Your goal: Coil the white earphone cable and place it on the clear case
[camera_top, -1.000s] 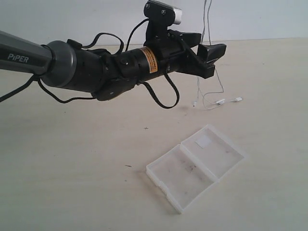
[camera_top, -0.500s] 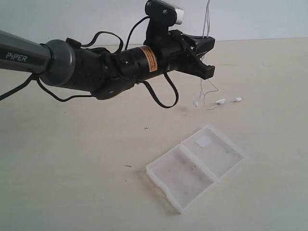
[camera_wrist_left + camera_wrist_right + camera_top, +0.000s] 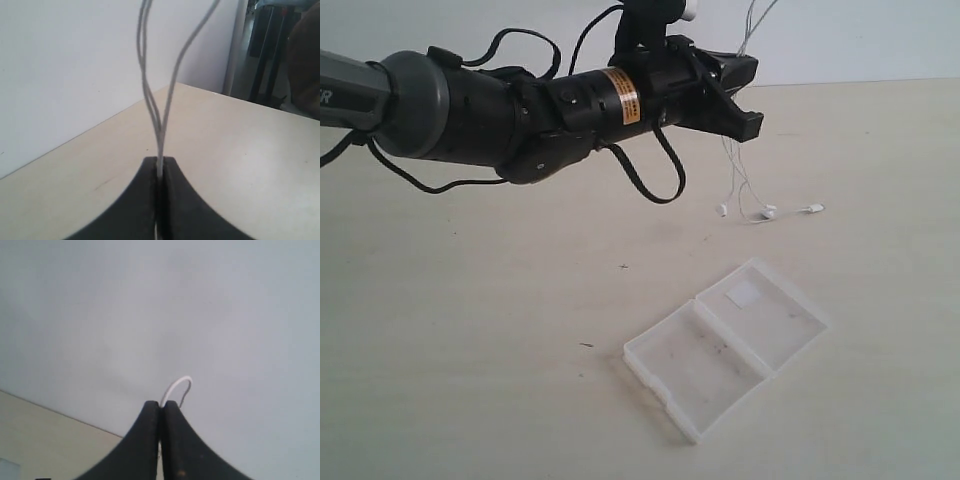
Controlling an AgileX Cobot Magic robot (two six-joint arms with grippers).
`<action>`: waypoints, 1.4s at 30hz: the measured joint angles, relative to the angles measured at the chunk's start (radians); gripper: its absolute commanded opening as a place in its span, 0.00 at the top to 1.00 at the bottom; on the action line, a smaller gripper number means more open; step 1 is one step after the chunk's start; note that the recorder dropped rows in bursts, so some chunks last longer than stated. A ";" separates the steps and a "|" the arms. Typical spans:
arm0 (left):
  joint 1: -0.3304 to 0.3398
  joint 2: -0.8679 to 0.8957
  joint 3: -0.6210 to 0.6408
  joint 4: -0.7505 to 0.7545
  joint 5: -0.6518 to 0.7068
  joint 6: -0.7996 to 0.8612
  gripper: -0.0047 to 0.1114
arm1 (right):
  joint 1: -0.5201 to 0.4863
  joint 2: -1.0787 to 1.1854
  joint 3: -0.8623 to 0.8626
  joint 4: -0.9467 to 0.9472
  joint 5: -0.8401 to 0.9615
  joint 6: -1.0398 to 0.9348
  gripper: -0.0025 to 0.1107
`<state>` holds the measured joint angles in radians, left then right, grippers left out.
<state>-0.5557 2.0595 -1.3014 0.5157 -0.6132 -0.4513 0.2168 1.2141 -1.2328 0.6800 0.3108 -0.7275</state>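
Note:
The white earphone cable [image 3: 767, 213] hangs from above the exterior view, and its strands run down to the earbuds and plug lying on the table. My left gripper [image 3: 745, 95] reaches across and is shut on the hanging strands partway down. In the left wrist view the strands [image 3: 159, 120] come together and enter the shut left gripper [image 3: 160, 164]. My right gripper [image 3: 161, 406], out of the exterior view, is shut on a small loop of the cable [image 3: 179, 383]. The clear case [image 3: 790, 325] lies open on the table nearer the front, with its white patch [image 3: 744, 292] on the right half.
The tan table [image 3: 470, 330] spreads around the case. A pale wall [image 3: 860, 40] stands behind the table. The left arm's thick black cables [image 3: 655, 185] loop below its wrist. Dark furniture [image 3: 280, 55] shows beyond the table's far corner in the left wrist view.
My left gripper went from open around the hanging cable to shut on it and rose slightly. The strands below it drew together and the earbuds shifted a little on the table.

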 measured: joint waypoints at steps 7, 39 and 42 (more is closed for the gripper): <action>0.023 0.000 0.000 0.000 0.042 0.000 0.96 | -0.019 -0.042 0.036 -0.002 -0.029 0.000 0.98; 0.045 -0.141 0.000 0.033 0.137 -0.019 0.96 | -0.022 0.105 0.036 -0.637 0.234 0.591 0.98; 0.045 -0.156 0.000 0.035 0.158 -0.010 0.96 | -0.022 0.125 0.036 -0.650 0.261 0.591 0.98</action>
<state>-0.5112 1.9031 -1.3014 0.5507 -0.4554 -0.4617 0.1945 1.3387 -1.1965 0.0296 0.5723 -0.1363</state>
